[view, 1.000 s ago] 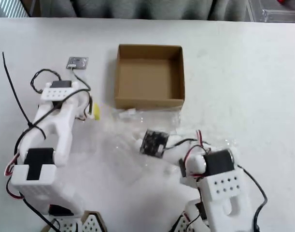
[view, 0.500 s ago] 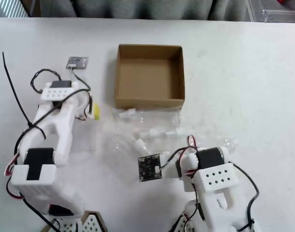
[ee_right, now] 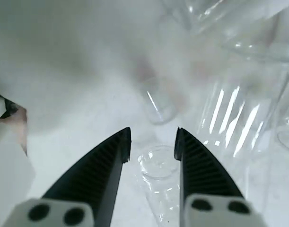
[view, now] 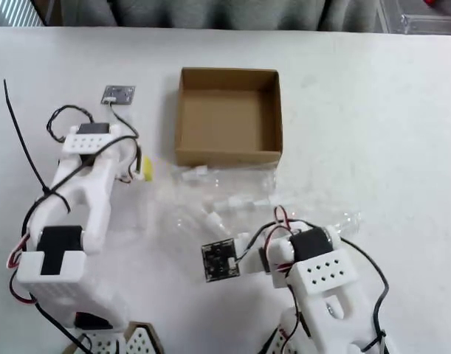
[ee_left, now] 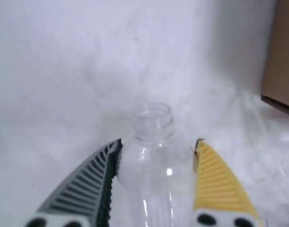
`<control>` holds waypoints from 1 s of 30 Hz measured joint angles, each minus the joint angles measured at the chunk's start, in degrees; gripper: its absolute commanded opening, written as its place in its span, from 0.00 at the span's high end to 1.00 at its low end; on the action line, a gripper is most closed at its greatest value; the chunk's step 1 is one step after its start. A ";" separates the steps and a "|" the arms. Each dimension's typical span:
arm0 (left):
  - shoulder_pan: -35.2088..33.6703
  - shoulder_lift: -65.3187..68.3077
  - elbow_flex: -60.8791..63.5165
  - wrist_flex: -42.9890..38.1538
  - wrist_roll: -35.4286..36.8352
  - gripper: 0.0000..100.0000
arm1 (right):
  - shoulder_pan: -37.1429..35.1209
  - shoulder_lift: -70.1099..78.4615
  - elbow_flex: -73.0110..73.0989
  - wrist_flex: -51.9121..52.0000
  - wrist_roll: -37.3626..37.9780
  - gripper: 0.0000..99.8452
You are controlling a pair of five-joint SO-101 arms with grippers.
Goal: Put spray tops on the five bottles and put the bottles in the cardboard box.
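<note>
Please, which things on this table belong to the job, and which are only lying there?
For the job: cardboard box, empty; held bottle, capless, in the left arm's jaws; loose bottles before the box; white spray tops among them.
Not just lying about, but part of the left arm: small grey board on a wire beside the box; black cable.

Bottle point(ee_left: 153, 165) is showing clear glossy plastic — glare streaks. Left gripper point(ee_left: 158, 143) is showing ribbed matt plastic fingers point(ee_left: 87, 189) (one grey, one yellow). Cardboard box point(view: 229, 156) is looking matt, table point(view: 373, 110) smooth white.
</note>
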 measured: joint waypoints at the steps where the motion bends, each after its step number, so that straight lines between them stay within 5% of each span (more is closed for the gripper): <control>1: 0.00 0.00 0.00 0.00 0.00 0.92 | -0.09 0.00 0.18 -0.18 0.00 0.87; 30: 0.00 -0.44 2.11 -2.37 0.00 0.92 | 0.00 -0.09 11.52 -14.59 0.00 0.87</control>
